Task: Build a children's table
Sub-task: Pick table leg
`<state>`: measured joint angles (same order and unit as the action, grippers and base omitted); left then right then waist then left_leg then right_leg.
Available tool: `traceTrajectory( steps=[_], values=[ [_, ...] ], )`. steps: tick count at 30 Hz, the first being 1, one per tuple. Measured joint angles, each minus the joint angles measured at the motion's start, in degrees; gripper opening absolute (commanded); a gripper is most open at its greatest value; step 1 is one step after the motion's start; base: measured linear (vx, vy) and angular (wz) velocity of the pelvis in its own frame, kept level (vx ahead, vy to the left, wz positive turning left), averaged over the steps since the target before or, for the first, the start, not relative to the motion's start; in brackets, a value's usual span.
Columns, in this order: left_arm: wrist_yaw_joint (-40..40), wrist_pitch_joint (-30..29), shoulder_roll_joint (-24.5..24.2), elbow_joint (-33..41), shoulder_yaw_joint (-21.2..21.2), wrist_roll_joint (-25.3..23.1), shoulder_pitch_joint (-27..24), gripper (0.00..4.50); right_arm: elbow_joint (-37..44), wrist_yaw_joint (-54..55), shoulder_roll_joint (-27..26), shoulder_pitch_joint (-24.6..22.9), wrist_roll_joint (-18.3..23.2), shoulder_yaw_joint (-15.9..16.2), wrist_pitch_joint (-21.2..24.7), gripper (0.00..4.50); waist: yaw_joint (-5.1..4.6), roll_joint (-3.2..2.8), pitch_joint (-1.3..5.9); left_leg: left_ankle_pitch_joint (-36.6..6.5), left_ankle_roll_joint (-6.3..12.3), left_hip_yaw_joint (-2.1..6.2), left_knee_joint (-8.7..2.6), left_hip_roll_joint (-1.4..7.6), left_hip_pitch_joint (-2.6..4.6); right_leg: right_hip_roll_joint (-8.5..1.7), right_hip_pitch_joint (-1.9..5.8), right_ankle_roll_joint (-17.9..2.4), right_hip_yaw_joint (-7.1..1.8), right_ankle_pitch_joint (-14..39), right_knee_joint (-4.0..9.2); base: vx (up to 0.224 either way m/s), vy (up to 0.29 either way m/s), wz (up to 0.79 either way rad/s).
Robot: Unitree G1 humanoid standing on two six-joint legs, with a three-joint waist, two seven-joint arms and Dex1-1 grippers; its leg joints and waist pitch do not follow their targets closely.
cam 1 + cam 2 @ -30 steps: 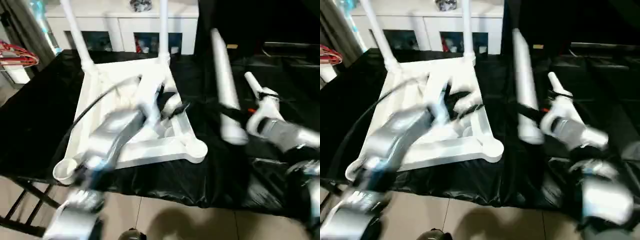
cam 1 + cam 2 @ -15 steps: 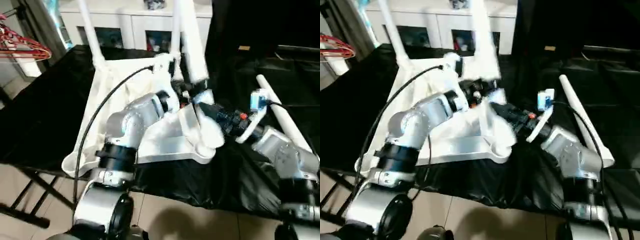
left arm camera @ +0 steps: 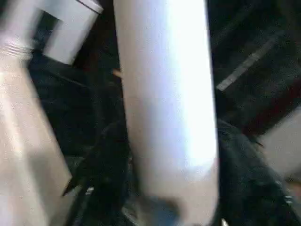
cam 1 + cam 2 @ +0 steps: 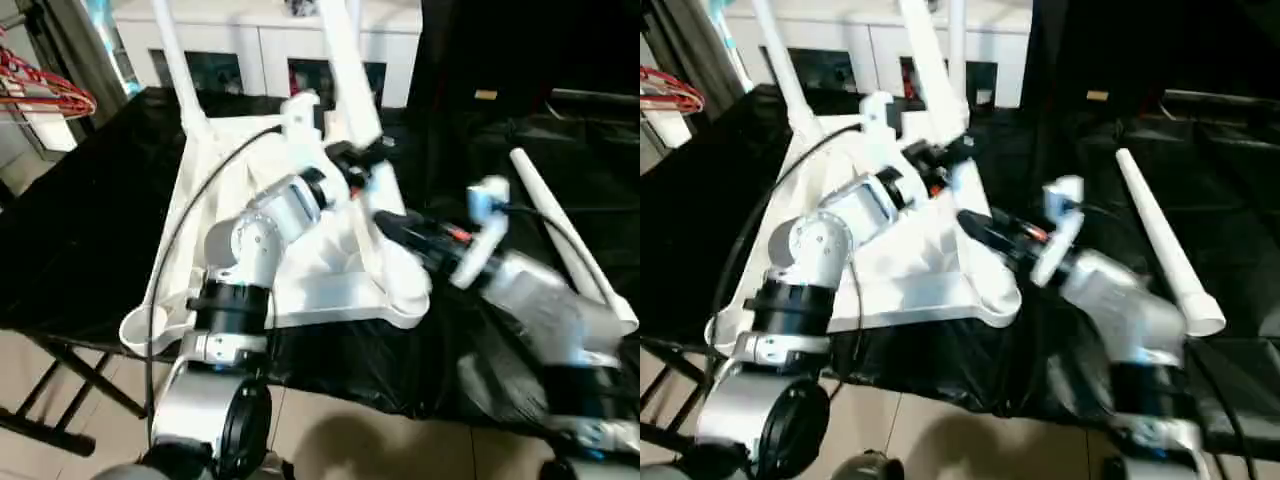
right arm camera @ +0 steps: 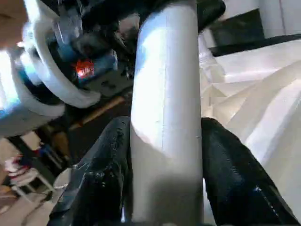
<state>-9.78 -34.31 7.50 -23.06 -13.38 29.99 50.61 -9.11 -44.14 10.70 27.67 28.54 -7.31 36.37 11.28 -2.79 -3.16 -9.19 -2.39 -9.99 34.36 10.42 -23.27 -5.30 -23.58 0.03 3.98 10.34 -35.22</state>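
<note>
The white tabletop (image 4: 300,270) is seen upside down on the black-covered table (image 4: 80,230), spread from the centre towards 10 o'clock in the head view, ribbed underside up. It is judged stiff, light and smooth plastic, best steadied at a rim or a corner socket rather than across the thin ribs.

Four legs are counted. Two stand upright in the far sockets, one at 11 o'clock (image 4: 170,50) and one at 12 o'clock (image 4: 957,30). A third, the held leg (image 4: 345,70), leans over the tabletop from 12 o'clock down towards the near right socket (image 4: 405,295). The loose leg (image 4: 565,235) lies on the cloth at 3 o'clock. Two near sockets are left to fill, the other being the near left socket (image 4: 140,330) at 8 o'clock.

The legs are judged rigid, light and slippery; a hold around the shaft, near the end to be seated, should give the best control.

The held leg is clasped by both claws. The right gripper (image 5: 164,155) is closed about the shaft, a black finger pressed on each side. The left gripper (image 3: 171,179) is closed around it higher up.
</note>
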Motion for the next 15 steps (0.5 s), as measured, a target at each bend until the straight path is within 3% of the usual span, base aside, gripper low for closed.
traceTrajectory(
  steps=[6, 15],
  values=[
    [5.39, 1.83, 0.13, -0.84, -2.21, -0.17, 0.55, 1.88, 1.27, 8.90, -4.09, 1.48, -4.36, 3.24, -1.05, 1.84, 0.14, 0.00, 0.00, 0.00, 0.00, 0.01, -0.03, -0.01, -0.24, 0.00, -0.18, 0.06, 0.01, -0.02, 0.06, 0.000, 0.000, 0.00],
    [6.86, 2.66, 0.13, -0.22, -2.49, 0.25, 0.59, 1.82, 4.20, 13.71, -5.80, 1.47, -6.79, 5.05, -1.05, 1.84, -0.02, 0.00, 0.00, 0.01, -0.03, 0.02, -0.03, -0.02, -0.25, 0.00, -0.18, 0.23, -0.01, -0.13, 0.12, 0.000, 0.000, 0.00]
  ],
)
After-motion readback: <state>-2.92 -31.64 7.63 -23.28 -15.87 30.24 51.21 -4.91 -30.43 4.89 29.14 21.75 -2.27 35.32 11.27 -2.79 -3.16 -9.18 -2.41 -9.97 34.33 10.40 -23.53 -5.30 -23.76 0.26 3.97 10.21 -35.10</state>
